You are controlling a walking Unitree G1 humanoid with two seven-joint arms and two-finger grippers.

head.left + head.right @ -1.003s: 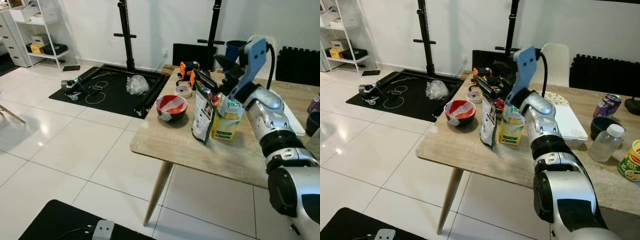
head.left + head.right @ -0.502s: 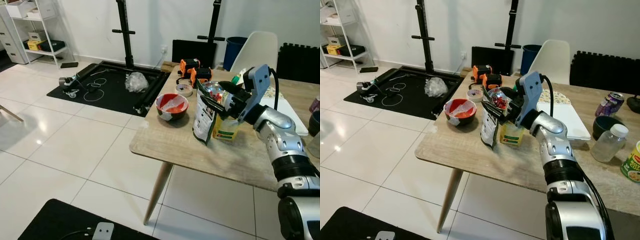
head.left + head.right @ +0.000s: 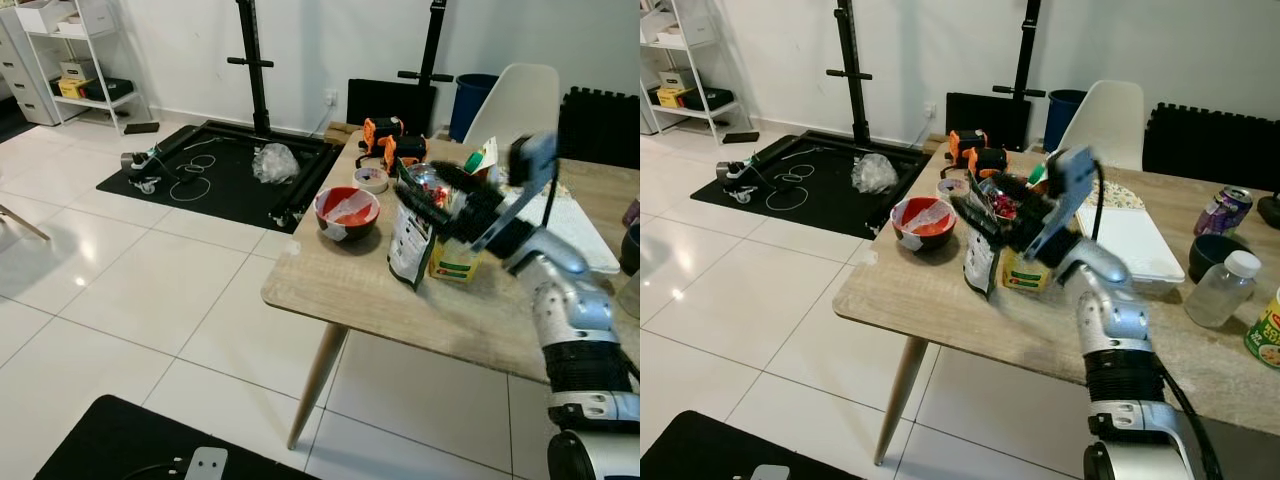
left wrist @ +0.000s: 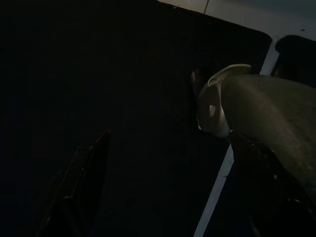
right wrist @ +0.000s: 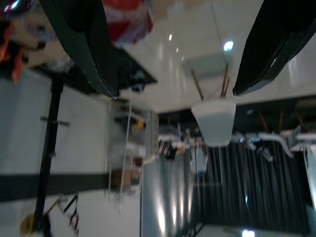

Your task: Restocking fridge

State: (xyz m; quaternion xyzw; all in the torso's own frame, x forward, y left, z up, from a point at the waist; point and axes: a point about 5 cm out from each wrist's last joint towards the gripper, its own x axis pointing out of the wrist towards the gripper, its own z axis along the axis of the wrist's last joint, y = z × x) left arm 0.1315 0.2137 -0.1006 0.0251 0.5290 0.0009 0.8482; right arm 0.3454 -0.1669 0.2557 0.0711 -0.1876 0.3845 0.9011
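A black-and-white pouch (image 3: 407,240) and a yellow juice carton (image 3: 455,262) stand upright side by side on the wooden table (image 3: 330,285). A shiny metal bowl with red contents (image 3: 425,184) sits just behind them. My right gripper (image 3: 445,200) is blurred and open, its black fingers (image 5: 84,44) spread at the height of the pouch and carton tops, with nothing between them. The left wrist view is very dark; the left gripper (image 4: 173,197) hangs idle over a dark mat, its fingers apart.
A red bowl (image 3: 345,212), a tape roll (image 3: 371,179) and orange tools (image 3: 385,140) lie left of and behind the pouch. A white tray (image 3: 1130,240), purple can (image 3: 1225,210), dark bowl (image 3: 1208,255) and plastic bottle (image 3: 1218,290) sit to the right. A white chair (image 3: 520,100) stands behind.
My right arm came down from just above the carton to the level of the pouch and carton tops, and it is now blurred with motion. The pouch and carton have not moved.
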